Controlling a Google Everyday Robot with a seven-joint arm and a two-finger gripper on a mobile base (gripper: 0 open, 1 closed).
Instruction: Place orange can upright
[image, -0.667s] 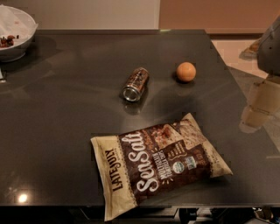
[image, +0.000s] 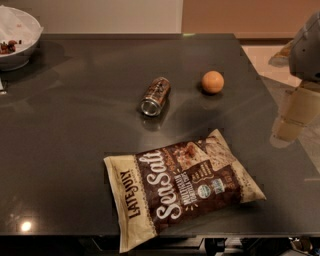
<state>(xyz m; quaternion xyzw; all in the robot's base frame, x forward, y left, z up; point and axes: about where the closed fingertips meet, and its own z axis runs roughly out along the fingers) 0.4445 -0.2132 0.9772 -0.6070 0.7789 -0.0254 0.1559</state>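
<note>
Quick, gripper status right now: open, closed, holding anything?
Gripper: at the right edge of the table; it is open. It is well away from the orange can, which lies on its side.

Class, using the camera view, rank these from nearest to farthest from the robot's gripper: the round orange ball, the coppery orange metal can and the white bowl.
The gripper hangs off the right edge of the dark table.
1. The round orange ball, right of centre.
2. The coppery orange metal can, on its side mid-table.
3. The white bowl, far left corner.
</note>
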